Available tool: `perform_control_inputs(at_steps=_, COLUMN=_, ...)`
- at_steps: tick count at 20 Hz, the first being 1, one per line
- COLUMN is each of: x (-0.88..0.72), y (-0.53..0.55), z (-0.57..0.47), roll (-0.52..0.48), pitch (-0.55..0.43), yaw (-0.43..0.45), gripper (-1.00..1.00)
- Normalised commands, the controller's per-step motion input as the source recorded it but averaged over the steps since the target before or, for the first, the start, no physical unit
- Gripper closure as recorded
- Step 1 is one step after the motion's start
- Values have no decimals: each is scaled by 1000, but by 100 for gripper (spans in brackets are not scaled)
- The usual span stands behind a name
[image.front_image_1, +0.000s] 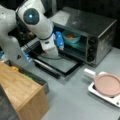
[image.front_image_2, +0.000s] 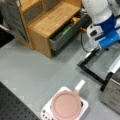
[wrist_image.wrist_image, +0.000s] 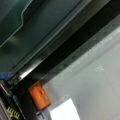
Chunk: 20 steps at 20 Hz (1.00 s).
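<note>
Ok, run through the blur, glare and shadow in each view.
Both front views are soft all over: edges of the toaster oven and the pink pan smear. In a front view the oven's top carries a pale sheen. The wrist view sits very close to the open oven door, its glass washed with grey reflection; part of the claw shows at the lower left there.
</note>
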Motion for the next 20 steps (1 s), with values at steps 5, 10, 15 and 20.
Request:
perform_control_inputs(at_steps=5, x=52, y=115, z=-153, roll=360, pitch=-40, yaw=191, gripper=-100)
perform_control_inputs(at_steps=10, x=-29, y=138, z=-68, roll=388, pitch=34, yaw=102, gripper=-100)
perform_control_inputs(at_steps=15, x=-63, y=234, z=-141, roll=334, pitch=-1, yaw=47, gripper=-100)
perform_control_inputs(at_steps=20, x=-72, y=336, z=-207, roll=220, pitch=-56, yaw=5, gripper=-100)
